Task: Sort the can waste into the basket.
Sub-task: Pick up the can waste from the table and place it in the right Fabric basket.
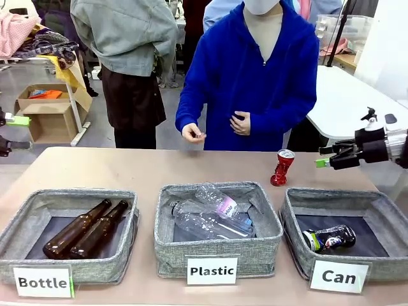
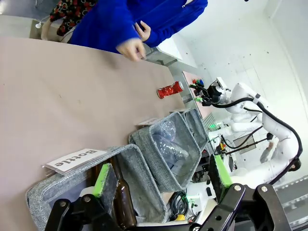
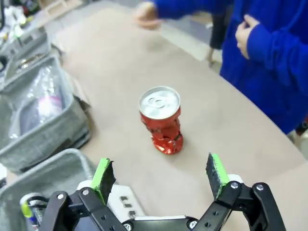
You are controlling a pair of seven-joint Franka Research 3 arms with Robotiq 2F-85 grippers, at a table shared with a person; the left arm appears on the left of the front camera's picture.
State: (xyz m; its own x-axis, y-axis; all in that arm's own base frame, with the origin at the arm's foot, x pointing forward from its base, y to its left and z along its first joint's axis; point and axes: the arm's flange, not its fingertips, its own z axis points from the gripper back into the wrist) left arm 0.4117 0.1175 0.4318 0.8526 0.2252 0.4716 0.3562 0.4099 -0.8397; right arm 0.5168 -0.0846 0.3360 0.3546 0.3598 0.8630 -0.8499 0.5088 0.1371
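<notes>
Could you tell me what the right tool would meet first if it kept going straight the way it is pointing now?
Most likely the red can, standing upright on the table. It sits centred ahead of the open right tool, with nothing between, though the depth is hard to judge.

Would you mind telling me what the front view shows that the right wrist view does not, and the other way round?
Front view alone: the three printed labels, the two brown bottles in the Bottle basket, and the whole black can lying in the Can basket.
Right wrist view alone: the right gripper with its green pads spread wide, open and empty, the can beyond them.
Both: the crushed red can standing upright on the table, the Plastic basket of clear bottles, and the person's hands held near the blue sweater.
</notes>
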